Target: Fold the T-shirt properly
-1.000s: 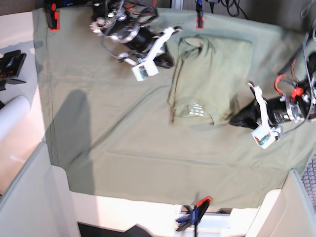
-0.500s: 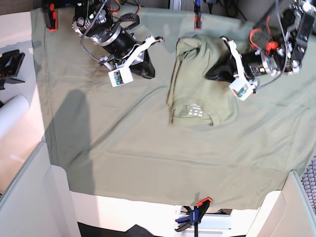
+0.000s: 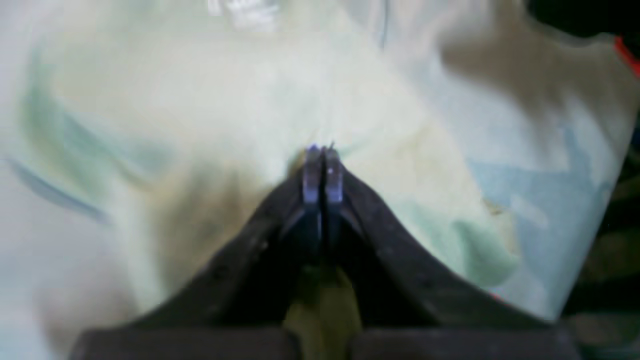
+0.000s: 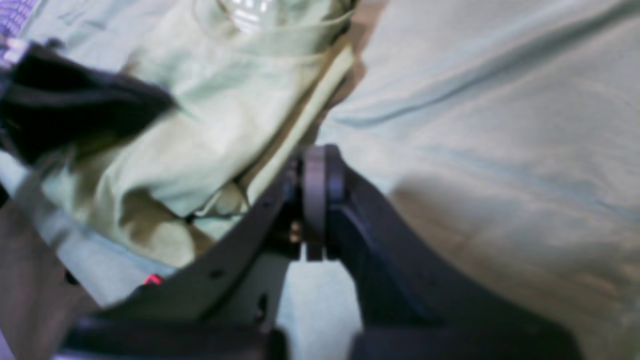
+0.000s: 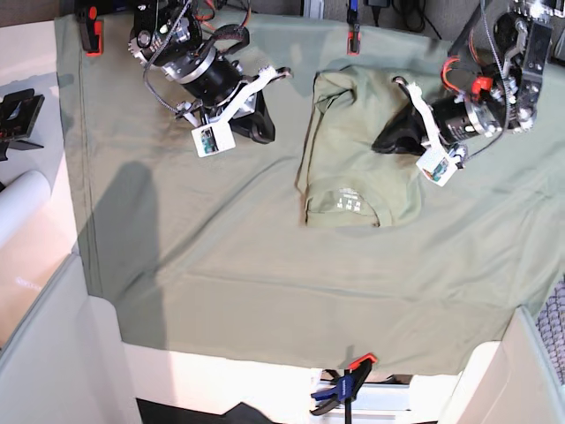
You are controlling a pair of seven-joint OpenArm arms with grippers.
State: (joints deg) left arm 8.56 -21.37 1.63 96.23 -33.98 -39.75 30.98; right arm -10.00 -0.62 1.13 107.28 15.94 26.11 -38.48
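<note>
Your T-shirt: folded on the tablecloth. Left gripper: jaws pressed together over it. Right gripper: jaws pressed together, beside it.

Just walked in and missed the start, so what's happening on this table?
A two-arm robot is folding a pale green T-shirt that lies on a greyer-green tablecloth, already folded into a narrow rectangle with the collar label showing. The left gripper rests with its jaws shut on the shirt's right part. The right gripper, also shut, sits on the bare cloth beside the shirt, holding nothing.
</note>
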